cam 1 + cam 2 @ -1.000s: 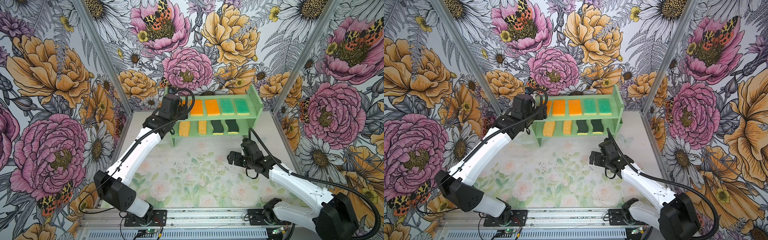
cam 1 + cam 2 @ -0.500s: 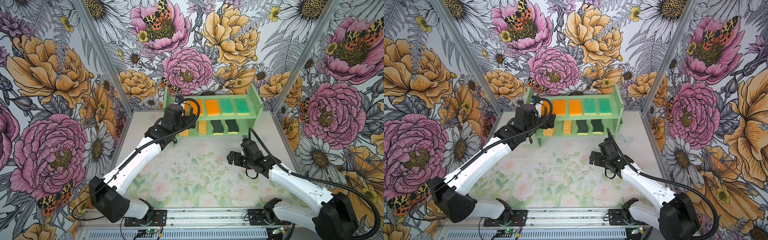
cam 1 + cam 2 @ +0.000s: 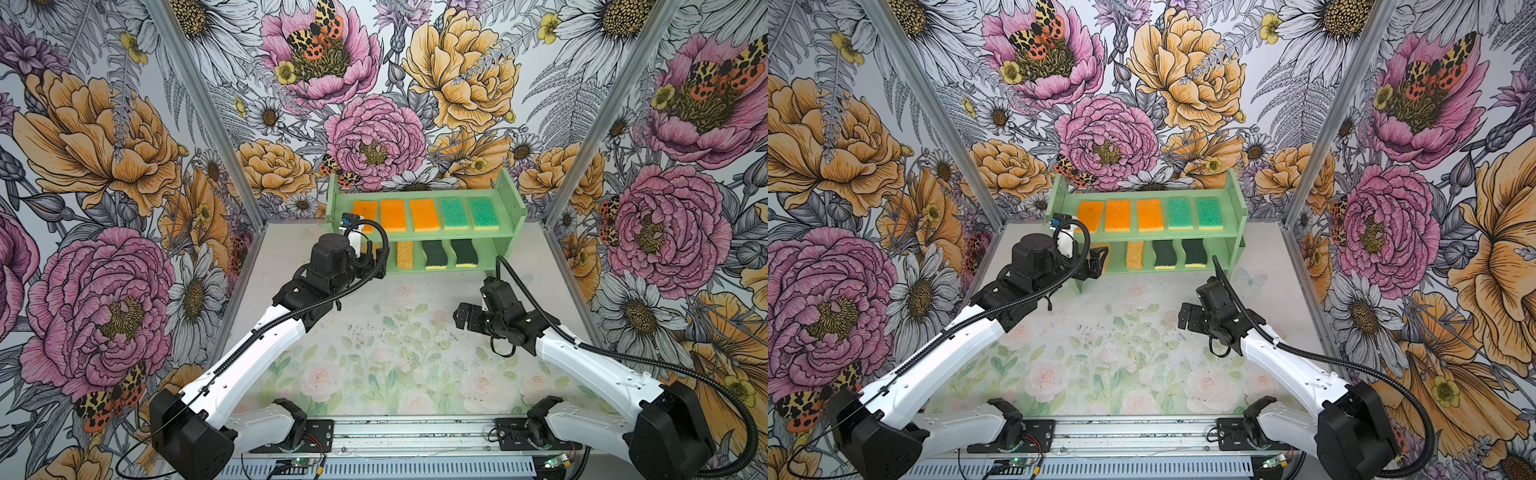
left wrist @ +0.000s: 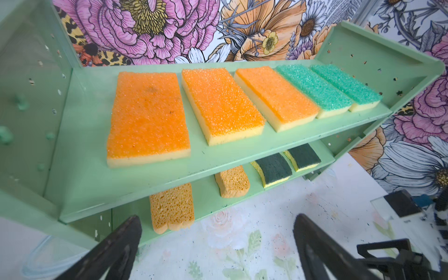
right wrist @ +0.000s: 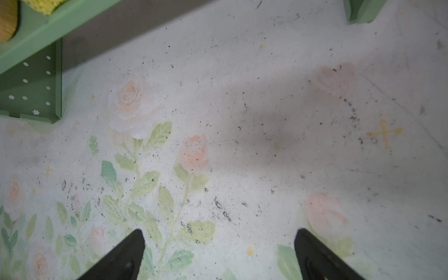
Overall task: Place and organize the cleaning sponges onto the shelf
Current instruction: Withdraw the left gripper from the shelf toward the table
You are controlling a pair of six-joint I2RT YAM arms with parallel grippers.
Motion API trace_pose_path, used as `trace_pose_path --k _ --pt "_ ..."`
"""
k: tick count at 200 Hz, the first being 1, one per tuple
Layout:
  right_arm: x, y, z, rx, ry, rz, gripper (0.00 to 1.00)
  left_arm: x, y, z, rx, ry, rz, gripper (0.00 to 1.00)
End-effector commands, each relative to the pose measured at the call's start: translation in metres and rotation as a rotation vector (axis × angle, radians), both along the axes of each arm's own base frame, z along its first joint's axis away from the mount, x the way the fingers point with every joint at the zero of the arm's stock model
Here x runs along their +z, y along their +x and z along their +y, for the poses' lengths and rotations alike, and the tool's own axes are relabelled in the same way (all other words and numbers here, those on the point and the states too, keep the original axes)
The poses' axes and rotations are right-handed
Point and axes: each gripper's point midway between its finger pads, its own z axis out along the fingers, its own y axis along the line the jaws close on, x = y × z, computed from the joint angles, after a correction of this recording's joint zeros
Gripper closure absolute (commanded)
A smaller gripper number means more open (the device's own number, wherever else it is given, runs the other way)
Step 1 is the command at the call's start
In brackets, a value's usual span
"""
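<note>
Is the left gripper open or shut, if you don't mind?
Open: the left gripper shows its fingers wide apart, nothing between them.

The pale mint-green shelf (image 3: 509, 203) is standing upright on its short legs, its raised side panels closing both ends. Five sponges are lying flat in a row along the shelf's upper tier, scouring side up over yellow foam. In both top views, the three orange-topped sponges (image 4: 221, 104) are filling the stretch from the shelf's left panel to its middle. The two green-topped sponges (image 4: 312, 87) are sitting close side by side next to its right panel. Four more are lying lengthwise on the shelf's lower tier, partly tucked under the upper one: the two porous yellow sponges (image 4: 172, 208) toward the left, apart from each other, and the two wavy dark-green-topped sponges (image 4: 274, 167) toward the right.
</note>
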Motion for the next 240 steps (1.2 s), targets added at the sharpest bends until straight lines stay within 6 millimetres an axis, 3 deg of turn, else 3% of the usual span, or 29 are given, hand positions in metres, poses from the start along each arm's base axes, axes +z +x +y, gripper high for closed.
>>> trace_pose_path --k 1,134,240 --pt "0.006 0.008 0.004 -0.006 0.023 -0.023 0.01 0.007 -0.008 -0.008 -0.061 -0.035 -0.025 0.01" --pt "0.006 0.007 0.004 0.004 0.025 -0.029 0.02 -0.039 -0.024 -0.004 -0.058 -0.104 0.070 0.01" --pt "0.045 0.012 0.006 0.149 -0.022 -0.176 0.02 -0.081 -0.042 0.031 0.031 -0.107 0.112 0.01"
